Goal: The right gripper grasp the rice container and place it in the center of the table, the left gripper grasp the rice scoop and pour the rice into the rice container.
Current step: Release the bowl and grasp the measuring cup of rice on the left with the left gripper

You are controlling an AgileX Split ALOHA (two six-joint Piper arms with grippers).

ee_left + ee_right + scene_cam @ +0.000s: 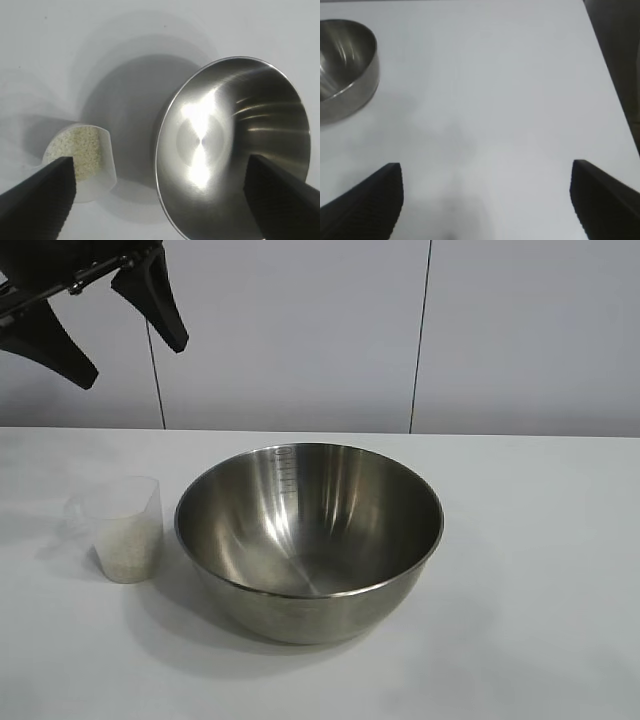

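fingers spread on both the left gripper and right gripper — neither holding anything.

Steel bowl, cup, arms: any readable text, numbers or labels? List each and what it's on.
No text is readable in any view.
rice container: a graduated scale runs down the inner wall, with numbers too small to read.
rice scoop: no markings visible.
left gripper: no label visible.
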